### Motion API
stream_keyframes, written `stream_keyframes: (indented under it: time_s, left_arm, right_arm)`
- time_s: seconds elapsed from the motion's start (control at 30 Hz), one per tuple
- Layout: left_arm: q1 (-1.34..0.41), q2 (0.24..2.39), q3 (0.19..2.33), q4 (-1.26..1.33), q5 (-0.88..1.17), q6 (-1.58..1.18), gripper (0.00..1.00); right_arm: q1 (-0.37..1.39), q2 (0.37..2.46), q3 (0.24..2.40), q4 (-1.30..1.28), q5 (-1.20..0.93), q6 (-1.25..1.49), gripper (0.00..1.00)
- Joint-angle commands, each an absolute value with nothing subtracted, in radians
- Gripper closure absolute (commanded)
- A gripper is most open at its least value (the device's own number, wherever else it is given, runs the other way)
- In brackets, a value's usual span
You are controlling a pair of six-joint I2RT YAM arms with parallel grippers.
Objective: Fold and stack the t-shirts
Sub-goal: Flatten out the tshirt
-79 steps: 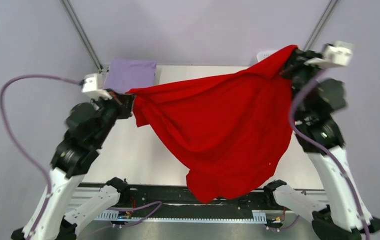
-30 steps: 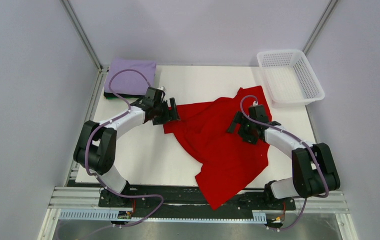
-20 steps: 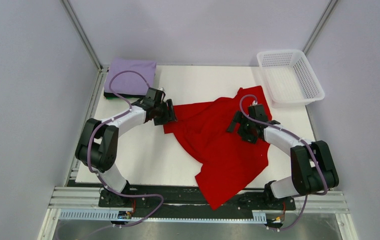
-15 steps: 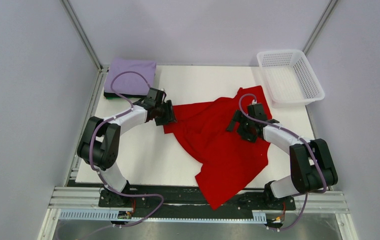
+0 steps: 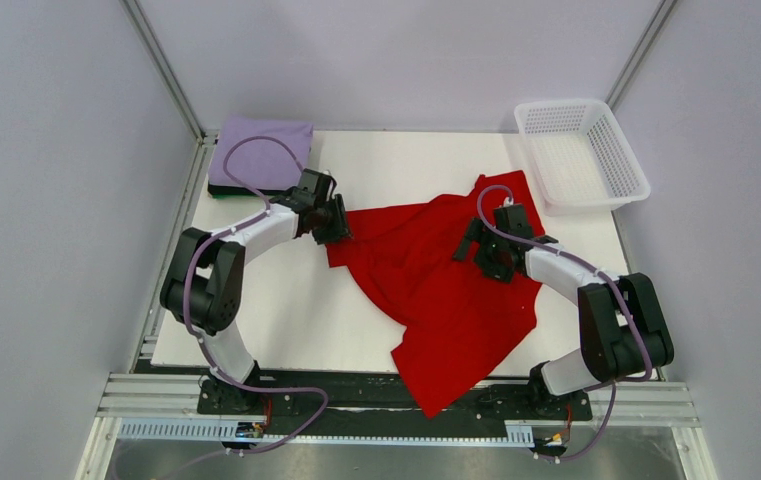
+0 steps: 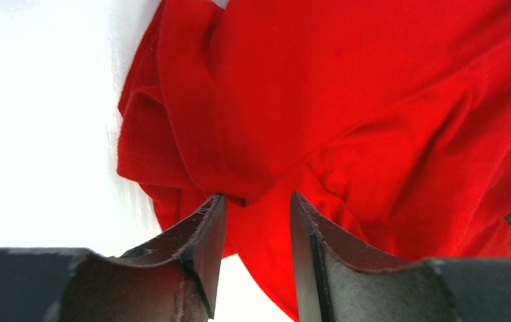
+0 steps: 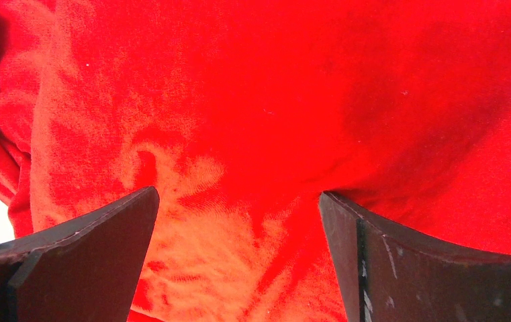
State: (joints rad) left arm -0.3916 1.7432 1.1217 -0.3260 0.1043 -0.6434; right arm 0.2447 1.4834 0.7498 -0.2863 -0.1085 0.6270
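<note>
Two end effectors work one red t-shirt [image 5: 436, 290], which lies rumpled on the white counter [image 5: 276, 310] with its hem spilling over the near edge. The left end effector [image 5: 340, 228] sits at the shirt's edge, its fingers [image 6: 199, 235] drawn partway in around a fold of cloth; whether they pinch it cannot be told. The right end effector [image 5: 478, 250] stands wide open and holds nothing, with red cloth directly beneath it. Behind the left end effector, a folded lavender t-shirt [image 5: 261, 150] rests on a dark one [image 5: 218, 190]. A white basket [image 5: 566, 103] sits beyond the right end effector.
</note>
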Motion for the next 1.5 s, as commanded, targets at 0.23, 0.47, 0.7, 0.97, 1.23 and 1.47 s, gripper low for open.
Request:
stream_keyframes:
  time_s: [0.23,0.47,0.7,0.97,1.23,1.47]
  left_arm:
    - [-0.394,1.81,1.219,-0.388,-0.024,-0.676,0.62]
    - [-0.397,1.83,1.256,-0.415,-0.054,-0.677,0.62]
    - [-0.4,1.839,1.292,-0.456,-0.114,-0.671,0.61]
    - [-0.431,1.906,1.363,-0.502,-0.124,-0.576,0.58]
    - [-0.444,1.934,1.38,-0.515,-0.104,-0.545,0.63]
    - [-0.448,1.93,1.385,-0.511,-0.112,-0.533,0.74]
  right_arm:
    - [0.242,1.518,0.743,-0.294,-0.046,0.605,0.0]
    - [0.243,1.518,0.741,-0.295,-0.042,0.604,0.0]
    - [0.243,1.526,0.742,-0.295,-0.034,0.6,0.0]
    - [0.243,1.531,0.743,-0.295,-0.024,0.596,0.0]
    - [0.242,1.534,0.744,-0.296,-0.017,0.595,0.0]
    - [0.242,1.536,0.744,-0.295,-0.017,0.594,0.0]
